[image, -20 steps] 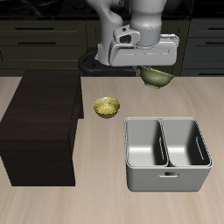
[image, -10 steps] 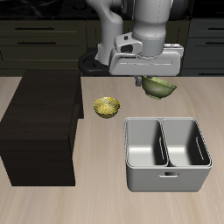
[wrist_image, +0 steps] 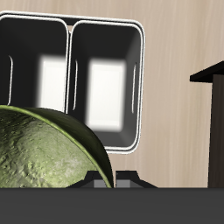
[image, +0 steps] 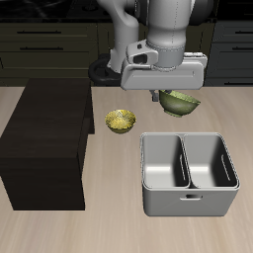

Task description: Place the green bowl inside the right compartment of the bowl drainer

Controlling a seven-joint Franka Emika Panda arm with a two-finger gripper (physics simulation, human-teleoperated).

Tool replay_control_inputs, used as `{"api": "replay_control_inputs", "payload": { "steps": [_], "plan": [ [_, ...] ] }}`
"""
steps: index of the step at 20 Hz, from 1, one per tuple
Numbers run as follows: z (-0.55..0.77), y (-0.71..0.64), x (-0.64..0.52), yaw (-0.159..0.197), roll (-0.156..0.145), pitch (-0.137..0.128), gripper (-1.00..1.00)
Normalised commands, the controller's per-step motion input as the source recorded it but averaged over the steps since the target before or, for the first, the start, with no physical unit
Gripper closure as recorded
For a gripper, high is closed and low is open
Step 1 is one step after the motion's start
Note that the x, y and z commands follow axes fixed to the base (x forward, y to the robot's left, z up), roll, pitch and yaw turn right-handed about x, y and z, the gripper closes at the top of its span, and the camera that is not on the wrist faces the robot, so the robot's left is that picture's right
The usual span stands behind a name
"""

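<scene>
The green bowl (image: 181,101) hangs tilted in the air, just behind the bowl drainer (image: 188,204) and above the table. My gripper (image: 164,96) is shut on its rim, with the fingers mostly hidden under the hand. In the wrist view the green bowl (wrist_image: 44,150) fills the near field with its speckled inside showing. Beyond it lies the grey bowl drainer (wrist_image: 70,24), whose two wells are both empty. The bowl is not over either well.
A yellow-gold bowl (image: 120,121) sits on the table beside the drainer's back corner. A dark brown wooden cabinet (image: 44,143) stands on the far side of that bowl, and its edge (wrist_image: 217,122) shows in the wrist view.
My gripper has carried the green bowl a little lower and nearer the drainer's back edge. The drainer, yellow bowl and cabinet have not moved.
</scene>
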Motion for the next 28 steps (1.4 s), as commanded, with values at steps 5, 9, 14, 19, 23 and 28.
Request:
{"api": "replay_control_inputs", "payload": {
  "steps": [5,9,14,19,23,28],
  "plan": [
    [0.06,-0.18,0.16,0.004,-0.001,-0.014,1.00],
    [0.07,-0.15,0.12,-0.012,-0.010,-0.005,1.00],
    [0.05,-0.05,0.11,-0.006,-0.007,-0.012,1.00],
    [-0.05,0.02,0.02,-0.013,0.016,0.018,1.00],
    [-0.03,0.04,-0.02,-0.002,0.032,-0.004,1.00],
    [-0.06,-0.02,0.03,-0.008,0.005,0.011,1.00]
  ]
}}
